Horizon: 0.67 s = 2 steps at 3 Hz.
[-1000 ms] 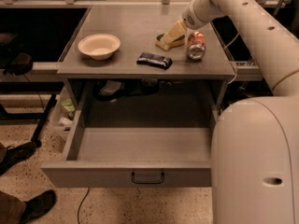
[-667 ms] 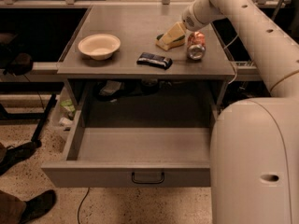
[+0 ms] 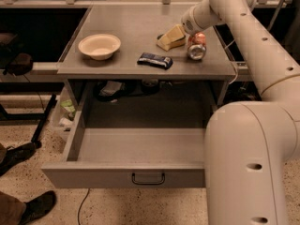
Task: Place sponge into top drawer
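The sponge [image 3: 170, 37], a yellow block with a dark edge, lies flat on the tabletop at the back right, under my gripper's yellow finger. My gripper [image 3: 182, 29] reaches in from the right at the end of the white arm and is above the sponge. The top drawer [image 3: 117, 176] is pulled out wide below the tabletop. Its inside is bare and its small dark handle [image 3: 148, 178] is centred on the front panel.
A red can [image 3: 196, 46] lies just right of the sponge. A dark snack wrapper [image 3: 155, 60] lies in front of it. A cream bowl [image 3: 99, 46] sits at the left. My white body [image 3: 248, 163] fills the lower right. A person's shoes [image 3: 18, 154] are at the lower left.
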Available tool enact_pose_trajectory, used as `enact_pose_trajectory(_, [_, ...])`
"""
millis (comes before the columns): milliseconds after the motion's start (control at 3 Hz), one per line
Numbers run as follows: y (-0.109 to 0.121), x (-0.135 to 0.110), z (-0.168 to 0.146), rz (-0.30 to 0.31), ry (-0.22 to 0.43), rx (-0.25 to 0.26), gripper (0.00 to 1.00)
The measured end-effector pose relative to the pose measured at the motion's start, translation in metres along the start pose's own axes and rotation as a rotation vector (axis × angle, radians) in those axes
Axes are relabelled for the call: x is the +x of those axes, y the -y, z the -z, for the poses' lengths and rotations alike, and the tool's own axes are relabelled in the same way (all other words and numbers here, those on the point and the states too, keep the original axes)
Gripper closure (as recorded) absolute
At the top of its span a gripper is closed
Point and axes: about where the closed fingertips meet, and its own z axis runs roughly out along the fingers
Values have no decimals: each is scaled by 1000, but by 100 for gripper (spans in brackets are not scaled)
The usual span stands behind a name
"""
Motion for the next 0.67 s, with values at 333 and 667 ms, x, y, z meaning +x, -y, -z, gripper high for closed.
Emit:
enact_pose_trajectory(333, [2,4,-9,-9,1,-15,0])
enact_pose_trajectory(667, [2,8,-15,-9,-21,-27,0])
